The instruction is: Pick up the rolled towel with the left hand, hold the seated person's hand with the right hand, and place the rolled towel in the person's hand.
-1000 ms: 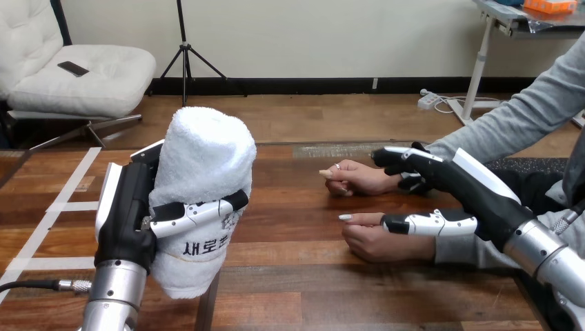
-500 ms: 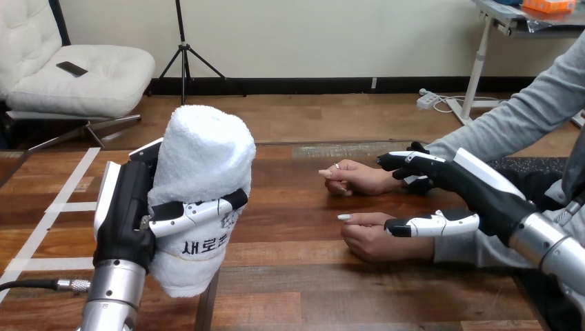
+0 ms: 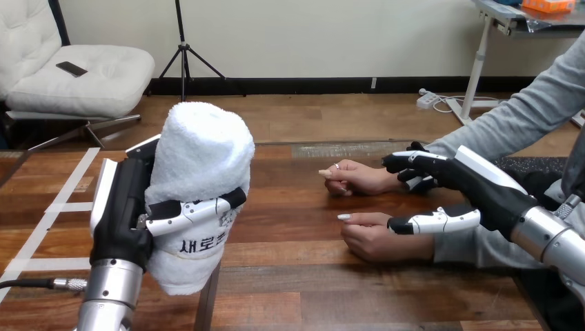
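The rolled white towel (image 3: 200, 158) stands upright at the left, lifted off the wooden table (image 3: 310, 289). My left hand (image 3: 121, 214) is shut on it, thumb across its front. The person's two hands lie on the table at the right: the far hand (image 3: 359, 178) loosely closed, the near hand (image 3: 376, 240) palm down. Reaching in from the right over their wrists is my right hand (image 3: 483, 193), open. Its fingers (image 3: 407, 164) sit by the far hand's wrist and its thumb (image 3: 431, 221) lies over the near hand's wrist, curled round neither.
White tape strips (image 3: 62, 207) mark the table's left part. The person's grey sleeve (image 3: 524, 117) comes in from the upper right. Bare wood lies between the towel and the person's hands.
My right hand has drawn back a little to the right along the person's wrists. My left hand has shifted slightly up with the towel.
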Controlling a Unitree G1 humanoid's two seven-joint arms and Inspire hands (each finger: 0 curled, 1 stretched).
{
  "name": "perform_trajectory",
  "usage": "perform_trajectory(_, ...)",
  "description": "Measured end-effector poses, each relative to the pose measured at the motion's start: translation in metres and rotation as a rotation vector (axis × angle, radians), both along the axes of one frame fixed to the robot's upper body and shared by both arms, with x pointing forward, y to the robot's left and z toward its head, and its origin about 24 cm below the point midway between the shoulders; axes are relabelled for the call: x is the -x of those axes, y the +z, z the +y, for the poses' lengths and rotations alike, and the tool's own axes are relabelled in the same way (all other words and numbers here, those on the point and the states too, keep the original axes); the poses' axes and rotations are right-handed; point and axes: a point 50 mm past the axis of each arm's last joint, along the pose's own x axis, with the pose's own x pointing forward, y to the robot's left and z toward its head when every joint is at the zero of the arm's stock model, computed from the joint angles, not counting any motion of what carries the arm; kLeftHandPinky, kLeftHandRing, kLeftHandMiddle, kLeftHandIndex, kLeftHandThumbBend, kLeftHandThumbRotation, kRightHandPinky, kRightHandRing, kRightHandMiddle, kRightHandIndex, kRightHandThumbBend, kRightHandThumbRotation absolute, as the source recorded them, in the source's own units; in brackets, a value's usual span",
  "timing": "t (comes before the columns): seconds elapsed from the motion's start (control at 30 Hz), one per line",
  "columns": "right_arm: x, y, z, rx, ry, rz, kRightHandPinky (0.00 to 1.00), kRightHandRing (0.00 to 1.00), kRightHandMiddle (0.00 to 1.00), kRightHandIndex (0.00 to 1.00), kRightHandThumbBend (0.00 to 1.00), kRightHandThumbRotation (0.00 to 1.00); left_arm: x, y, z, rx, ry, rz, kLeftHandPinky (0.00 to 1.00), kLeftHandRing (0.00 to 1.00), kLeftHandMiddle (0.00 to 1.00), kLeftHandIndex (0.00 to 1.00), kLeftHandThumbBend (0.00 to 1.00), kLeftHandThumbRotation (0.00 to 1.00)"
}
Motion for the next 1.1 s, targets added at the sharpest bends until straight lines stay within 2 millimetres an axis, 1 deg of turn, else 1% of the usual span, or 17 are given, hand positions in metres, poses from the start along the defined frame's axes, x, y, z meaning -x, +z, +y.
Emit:
perform_trajectory(0.37,-0.001,-0.007,0.0,0.046,-0.004,0.037,0.74,0.83,0.86,0.86,1.0,0.53,0.0,0.001,0.003,0.003,0.006,-0.003,0.27,0.32,0.38,0.39,0.6,0.0)
perform_trajectory(0.8,0.0,-0.014,-0.005,0.082,-0.01,0.09,0.73,0.83,0.86,0.87,1.0,0.47,0.001,0.0,0.004,0.021,0.0,-0.007,0.28,0.33,0.38,0.4,0.6,0.0)
perform_trajectory(1.1,-0.001,-0.016,-0.007,0.105,-0.015,0.117,0.72,0.82,0.85,0.86,1.0,0.46,0.001,0.0,0.004,0.022,-0.001,-0.01,0.28,0.33,0.38,0.4,0.6,0.0)
